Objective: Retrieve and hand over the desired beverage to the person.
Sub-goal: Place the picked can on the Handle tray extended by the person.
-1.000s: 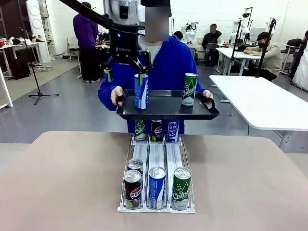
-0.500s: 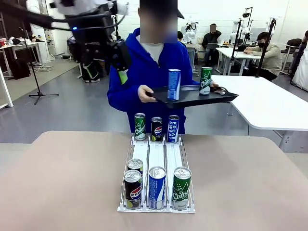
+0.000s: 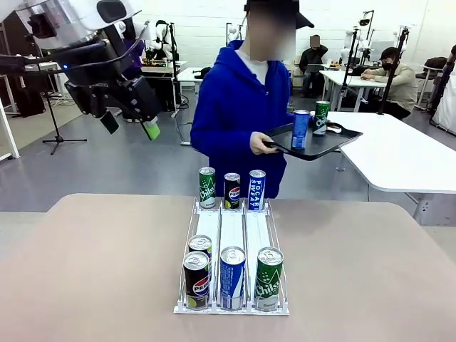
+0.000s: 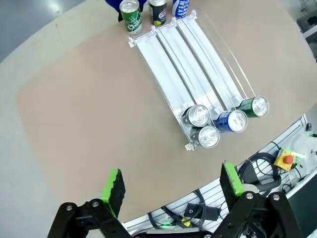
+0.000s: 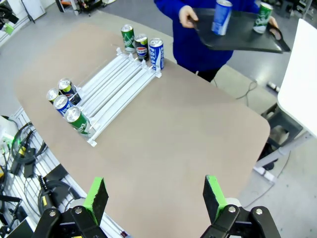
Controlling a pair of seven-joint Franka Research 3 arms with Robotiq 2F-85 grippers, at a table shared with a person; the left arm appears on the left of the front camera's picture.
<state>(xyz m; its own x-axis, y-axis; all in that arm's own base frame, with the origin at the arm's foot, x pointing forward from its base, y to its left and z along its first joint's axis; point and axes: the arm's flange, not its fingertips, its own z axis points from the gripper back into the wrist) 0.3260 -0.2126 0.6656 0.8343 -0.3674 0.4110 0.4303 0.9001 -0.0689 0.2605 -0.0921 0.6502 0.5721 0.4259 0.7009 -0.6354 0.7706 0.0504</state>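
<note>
While the person (image 3: 239,107) stands upper centre: holds black tray (image 3: 313,142) with two cans.
Left fingers (image 3: 130,125): upper left, wide apart, empty.
Right fingers (image 5: 154,197): spread, empty, above table (image 5: 188,148).

This is a robotics lab laid out like an open workroom. A grey polished floor (image 3: 107,160) runs between several white-topped work tables (image 3: 388,153), where seated people (image 3: 393,78) work in the background. A black tripod stand (image 3: 55,117) stands on the floor at the left, and white humanoid-looking robot rigs (image 3: 354,39) line the white back wall. In the foreground a beige rounded counter (image 3: 92,263) carries a clear 3-lane can dispenser rack (image 3: 231,235). Below the counter's edge, the left wrist view shows bundled black cables (image 4: 198,210) and a yellow box with a red emergency-stop button (image 4: 286,159).
</note>
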